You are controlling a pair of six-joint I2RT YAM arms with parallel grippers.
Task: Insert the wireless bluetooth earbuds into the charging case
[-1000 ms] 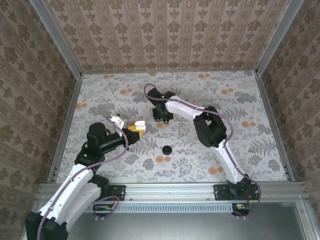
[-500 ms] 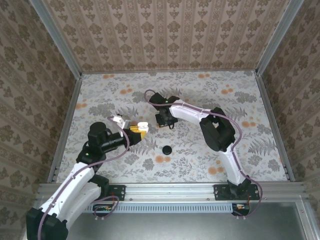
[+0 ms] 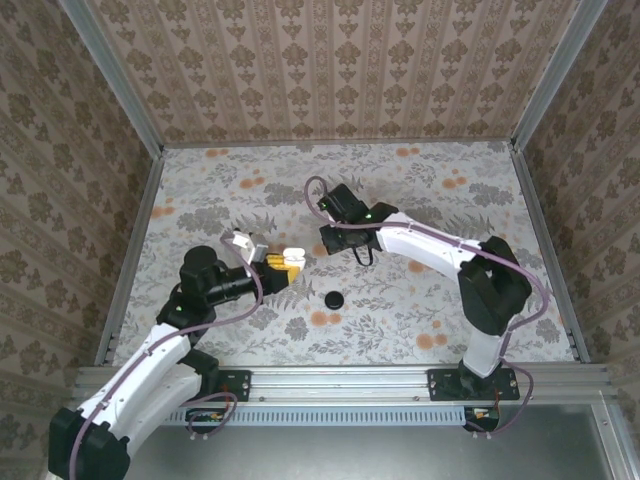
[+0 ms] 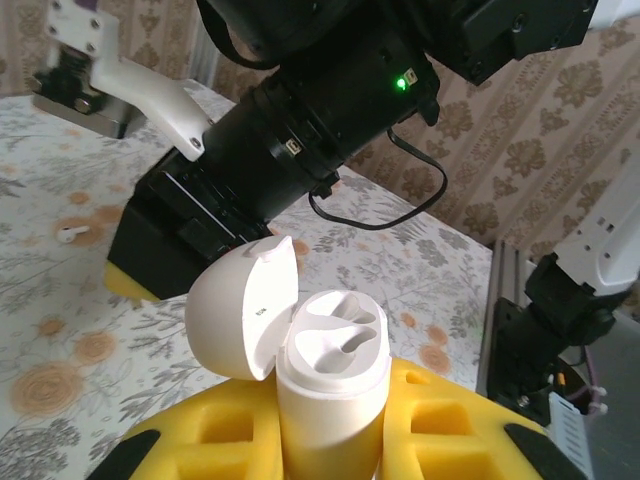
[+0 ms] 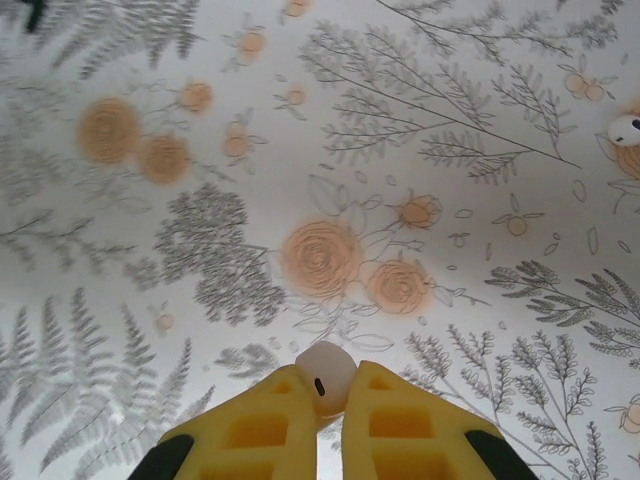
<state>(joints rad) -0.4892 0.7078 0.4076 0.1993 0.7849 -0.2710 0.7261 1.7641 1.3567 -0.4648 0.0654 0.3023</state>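
Right wrist: right gripper (image 5: 325,398), just closed, is pinching one earbud (image 5: 322,372), hovering just right of the open charging case (image 4: 330,385) the left gripper (image 4: 330,445) is clamping, ready for insertion.

right pincer (image 5: 328,402) pinching earbud (image 5: 324,374), second earbud (image 5: 626,129) on table (image 5: 200,300)

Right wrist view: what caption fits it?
Right hand pinching a white earbud over the floral tabletop.
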